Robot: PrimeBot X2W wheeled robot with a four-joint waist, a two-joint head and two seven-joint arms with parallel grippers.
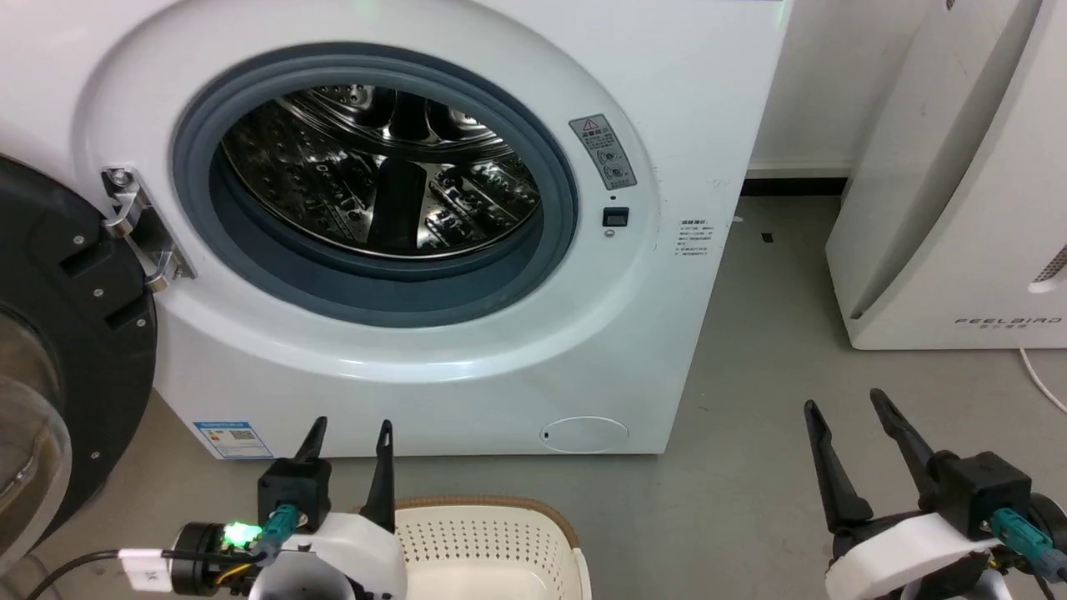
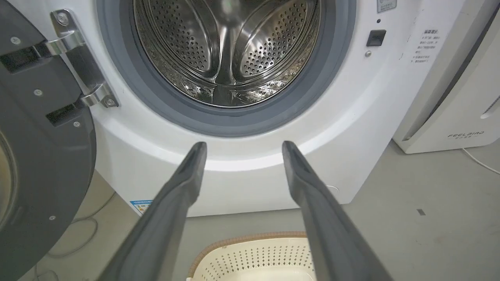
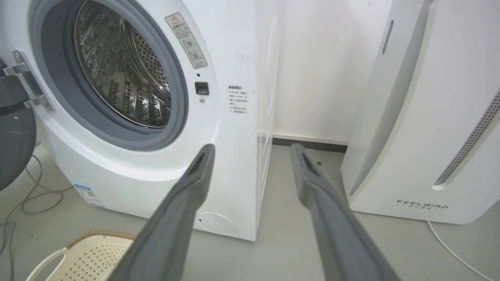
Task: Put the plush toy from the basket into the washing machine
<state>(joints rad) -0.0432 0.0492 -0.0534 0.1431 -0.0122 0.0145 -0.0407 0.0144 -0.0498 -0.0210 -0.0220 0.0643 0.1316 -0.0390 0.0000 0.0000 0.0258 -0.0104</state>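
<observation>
Head view: left gripper [image 1: 351, 423] just over the basket [image 1: 492, 506] rim, fingers apart, holding nothing; right gripper [image 1: 843, 400] spread too, empty, above the floor [image 1: 750, 467].

Left wrist view: washing machine [image 2: 371, 117] straight ahead, open; basket below.

Right wrist view: fingers wide, touching nothing.

Plush toy: place cannot be told, presumably in the hidden part of the basket. Probably light, soft and squashy; better to pinch mid-body.

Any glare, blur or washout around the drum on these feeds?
Head view: the washing machine is sharp and evenly lit, its steel drum mirroring dark patches. Left wrist view: a soft glare spot at the drum's top; the left gripper blurs near the lens. Right wrist view: even light, drum seen aslant, no washout.
</observation>
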